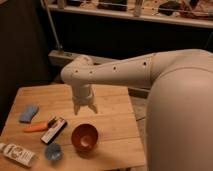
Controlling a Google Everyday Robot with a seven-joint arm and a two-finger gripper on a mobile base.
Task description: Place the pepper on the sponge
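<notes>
The slim orange pepper [39,126] lies on the wooden table [115,125], left of centre, touching the black-and-white box [54,130]. The light-blue sponge [29,113] lies flat further left and back, a short gap from the pepper. My gripper [85,110] hangs above the table's middle, pointing down, to the right of the pepper and above the orange-brown bowl [84,137]. Its two fingers stand apart with nothing between them.
A small round blue cup [53,151] stands near the front edge, and a white bottle [18,154] lies on its side at the front left corner. My large white arm fills the right side. A dark rail and shelf run behind the table.
</notes>
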